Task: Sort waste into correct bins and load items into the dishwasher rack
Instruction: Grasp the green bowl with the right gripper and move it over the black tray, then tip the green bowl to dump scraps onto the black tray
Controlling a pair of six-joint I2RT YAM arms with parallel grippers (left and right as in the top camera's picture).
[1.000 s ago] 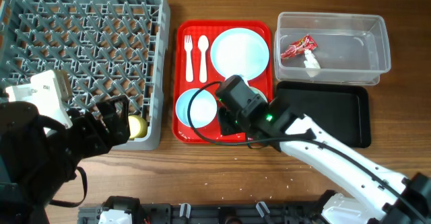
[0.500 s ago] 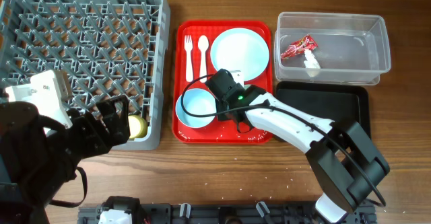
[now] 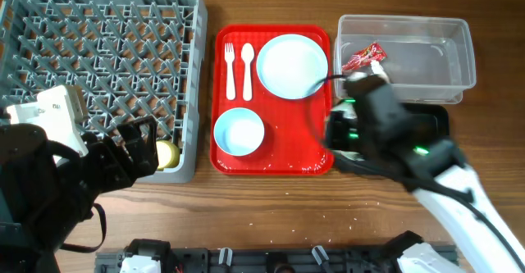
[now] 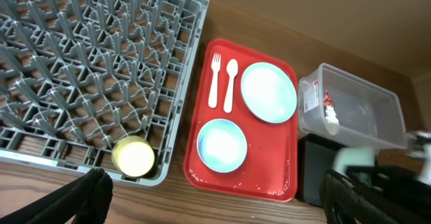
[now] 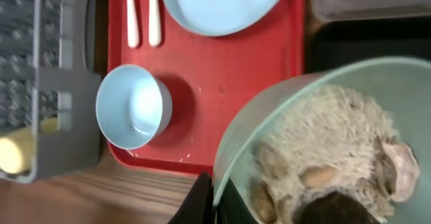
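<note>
My right gripper (image 5: 215, 198) is shut on the rim of a mint bowl (image 5: 323, 96) holding whitish-brown crumbly leftovers (image 5: 337, 150). In the overhead view the right arm (image 3: 373, 125) hides this bowl and hangs over the black tray (image 3: 435, 138). The clear tub (image 3: 426, 60) holds the red wrapper (image 3: 363, 57) and white scrap (image 3: 379, 79). The red tray (image 3: 283, 154) carries the plate (image 3: 292, 65), second bowl (image 3: 239, 132), fork (image 3: 230, 68) and spoon (image 3: 247, 64). My left gripper (image 3: 139, 146) is open and empty beside the yellow object (image 3: 167, 153), which sits in the grey rack's (image 3: 98, 52) front right corner.
Small crumbs lie on the red tray's front edge. The rack fills the left side, close against the red tray. The left arm's body (image 3: 41, 183) covers the rack's front left corner.
My right gripper has lifted the bowl of leftovers off the red tray and carried it right, over the black tray. The left arm has not moved.
</note>
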